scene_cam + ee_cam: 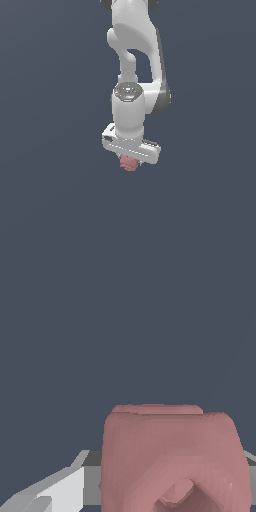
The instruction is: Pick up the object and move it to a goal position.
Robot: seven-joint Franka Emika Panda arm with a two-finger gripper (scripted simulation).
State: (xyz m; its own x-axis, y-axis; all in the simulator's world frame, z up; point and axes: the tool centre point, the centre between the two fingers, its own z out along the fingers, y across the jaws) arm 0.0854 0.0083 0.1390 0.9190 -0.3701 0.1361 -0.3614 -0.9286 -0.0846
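The dusty-pink block (129, 164) sits right under my white hand in the exterior view, near the middle of the picture, mostly hidden by the hand. In the wrist view the block (172, 456) is very close and fills the space between my fingers, its round hole showing. One grey-white finger (60, 491) stands against the block's side; the other shows as a sliver at the right edge. My gripper (131, 163) is shut on the block. Whether the block rests on the ground or hangs above it cannot be told.
A flat dark blue-grey surface (50, 200) fills the rest of both views. The white arm (132, 55) comes down from the top of the exterior view. No other objects or goal marker show.
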